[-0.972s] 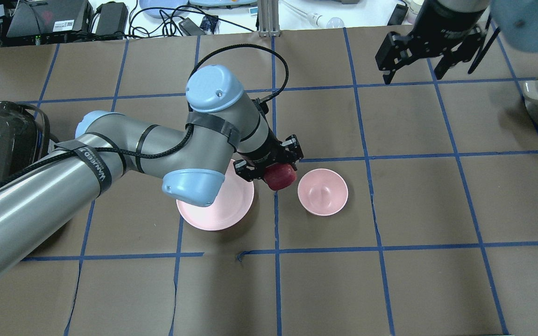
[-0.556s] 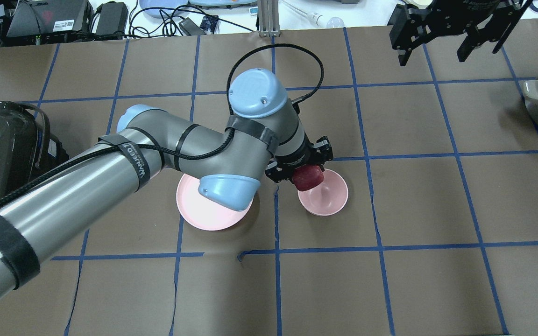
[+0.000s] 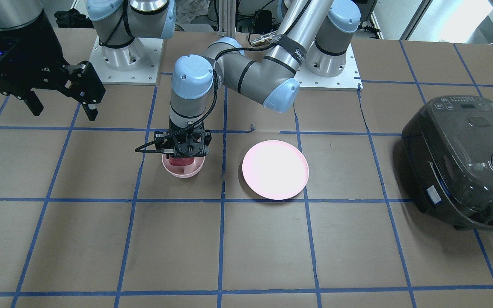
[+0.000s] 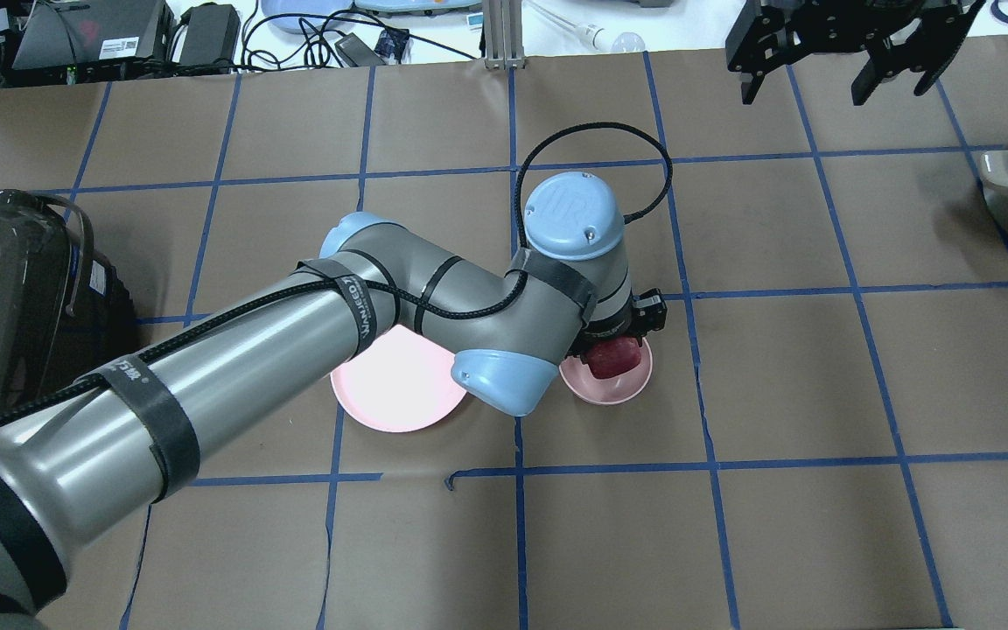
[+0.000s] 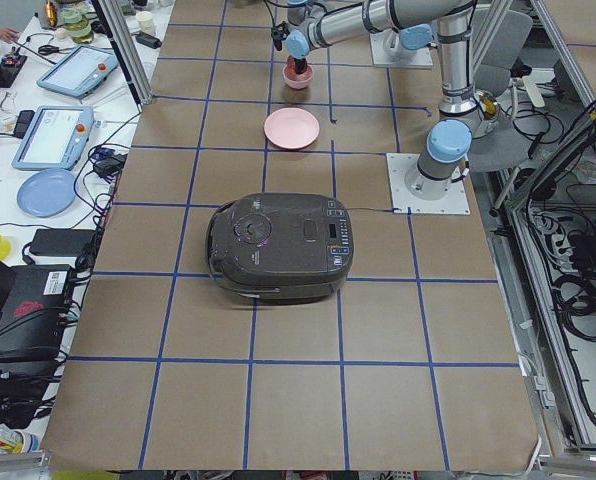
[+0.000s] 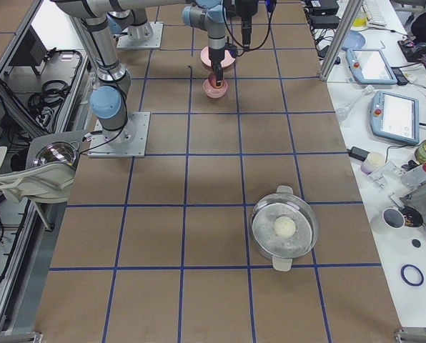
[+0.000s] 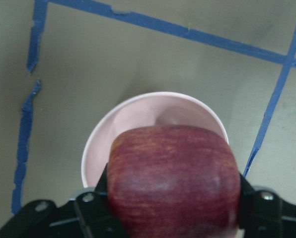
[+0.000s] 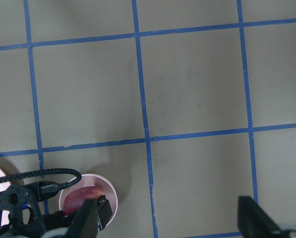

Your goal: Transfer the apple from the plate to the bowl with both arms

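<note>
I see left gripper (image 3: pixel 183 157) clamped on apple (image 7: pixel 173 181), one finger each side, directly over bowl (image 4: pixel 631 388) near centre of overhead view. Apple down at rim level; can't tell if it touches bowl floor. Plate (image 4: pixel 390 394) just left of bowl. Right gripper (image 4: pixel 806 79) upper right, spread wide, holding nothing.

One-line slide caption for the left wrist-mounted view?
Left gripper grips the dark red apple directly over the pink bowl.
</note>
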Controlling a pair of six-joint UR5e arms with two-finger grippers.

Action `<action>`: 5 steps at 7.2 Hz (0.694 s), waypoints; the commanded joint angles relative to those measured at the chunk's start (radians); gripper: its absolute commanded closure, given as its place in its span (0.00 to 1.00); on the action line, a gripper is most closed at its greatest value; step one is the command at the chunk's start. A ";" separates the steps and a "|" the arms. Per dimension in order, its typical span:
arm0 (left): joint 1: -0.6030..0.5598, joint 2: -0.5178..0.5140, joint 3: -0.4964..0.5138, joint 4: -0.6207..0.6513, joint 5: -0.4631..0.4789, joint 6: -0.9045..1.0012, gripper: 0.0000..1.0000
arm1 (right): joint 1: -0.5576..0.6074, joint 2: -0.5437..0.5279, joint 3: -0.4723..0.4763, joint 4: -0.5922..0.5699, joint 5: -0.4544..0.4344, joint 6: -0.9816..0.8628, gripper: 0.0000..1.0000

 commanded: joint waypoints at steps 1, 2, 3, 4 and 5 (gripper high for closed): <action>-0.011 -0.039 0.000 0.015 0.003 0.003 1.00 | 0.000 -0.012 0.052 -0.057 -0.008 -0.001 0.00; -0.010 -0.040 0.000 0.013 0.013 0.003 1.00 | 0.002 -0.029 0.069 -0.063 -0.008 -0.001 0.00; -0.010 -0.043 0.000 0.013 0.038 0.007 0.53 | 0.002 -0.046 0.095 -0.066 -0.008 0.000 0.00; -0.010 -0.042 -0.002 0.004 0.045 0.008 0.01 | 0.002 -0.076 0.115 -0.065 -0.005 0.000 0.00; -0.010 -0.031 0.001 0.001 0.045 0.011 0.00 | 0.002 -0.089 0.132 -0.068 -0.002 0.002 0.00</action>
